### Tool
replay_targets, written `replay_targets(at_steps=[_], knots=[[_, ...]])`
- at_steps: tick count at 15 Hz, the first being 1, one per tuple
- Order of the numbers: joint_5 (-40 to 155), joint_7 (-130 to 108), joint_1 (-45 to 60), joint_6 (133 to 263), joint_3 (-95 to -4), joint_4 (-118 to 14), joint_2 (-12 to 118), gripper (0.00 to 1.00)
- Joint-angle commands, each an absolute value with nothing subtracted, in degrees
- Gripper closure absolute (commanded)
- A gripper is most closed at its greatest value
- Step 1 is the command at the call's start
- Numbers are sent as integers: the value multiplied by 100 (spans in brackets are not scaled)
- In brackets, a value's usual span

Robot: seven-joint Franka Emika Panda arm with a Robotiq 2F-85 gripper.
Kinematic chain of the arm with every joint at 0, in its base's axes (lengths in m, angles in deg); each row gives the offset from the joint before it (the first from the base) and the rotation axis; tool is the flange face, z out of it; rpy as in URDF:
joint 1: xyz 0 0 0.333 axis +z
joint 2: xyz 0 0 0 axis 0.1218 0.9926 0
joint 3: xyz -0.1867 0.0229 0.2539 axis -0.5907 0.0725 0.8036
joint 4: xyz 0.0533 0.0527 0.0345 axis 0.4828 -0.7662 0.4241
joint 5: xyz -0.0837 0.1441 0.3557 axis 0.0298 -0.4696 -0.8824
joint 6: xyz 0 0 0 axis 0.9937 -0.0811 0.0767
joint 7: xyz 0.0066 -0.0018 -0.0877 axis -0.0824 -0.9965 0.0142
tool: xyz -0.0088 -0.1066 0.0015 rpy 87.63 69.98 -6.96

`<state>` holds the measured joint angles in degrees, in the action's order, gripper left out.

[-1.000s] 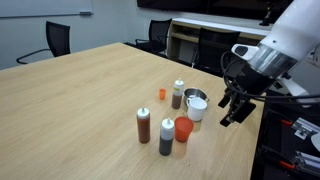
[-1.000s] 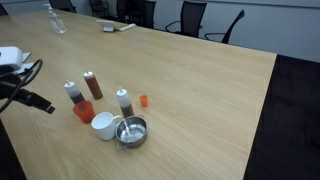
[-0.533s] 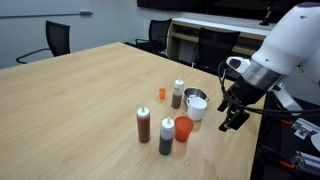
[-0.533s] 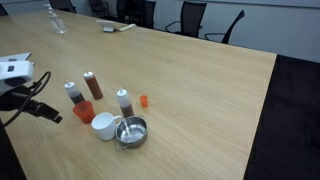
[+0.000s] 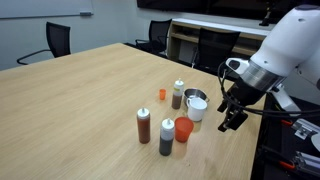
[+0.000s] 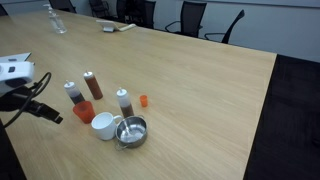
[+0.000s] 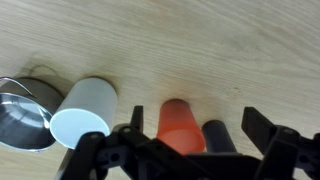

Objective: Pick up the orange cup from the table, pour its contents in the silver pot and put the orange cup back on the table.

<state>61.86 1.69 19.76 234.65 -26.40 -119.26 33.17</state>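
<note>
**Approach to the grasp, read from the desk edge inward.** Nearest, the end effector point(image 5: 232, 117) hovers by the edge of the desk point(image 5: 70, 95), jaws spread wide and holding nothing. Next, the orange cup point(image 5: 183, 129) stands upright on the desk, apart from the fingers and untouched. In the wrist view it shows in the gap between them. A dark squeeze bottle point(image 5: 167, 137) stands just beside the cup on one flank, and a white cup point(image 5: 197, 108) stands near on the other. Beyond the white cup, just beside it, sits the silver pot point(image 5: 192, 94), with a white-capped bottle point(image 5: 178, 95) close by. Farther in stand a brown sauce bottle point(image 5: 144, 125) and a tiny orange piece point(image 5: 161, 93).

Likely hazards:
- The space around the orange cup is tight, so a descending finger may topple the dark squeeze bottle.
- The light tumbler may slip or tilt if pinched off-centre.
- The white cup, standing between cup and pot, may be knocked or catch part of the pour.
</note>
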Motion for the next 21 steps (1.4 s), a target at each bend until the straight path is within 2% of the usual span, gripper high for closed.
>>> replay_targets(at_steps=[1, 8, 14, 21], knots=[[6947, 840, 1702, 23876, -2588, -11852, 3574, 0], [8562, 2093, 1801, 23945, -2880, -11267, 4229, 0], [9907, 3144, 2386, 23830, -3614, -10422, 5216, 0], [10268, 3594, 3062, 23984, -4441, -9559, 6461, 0]])
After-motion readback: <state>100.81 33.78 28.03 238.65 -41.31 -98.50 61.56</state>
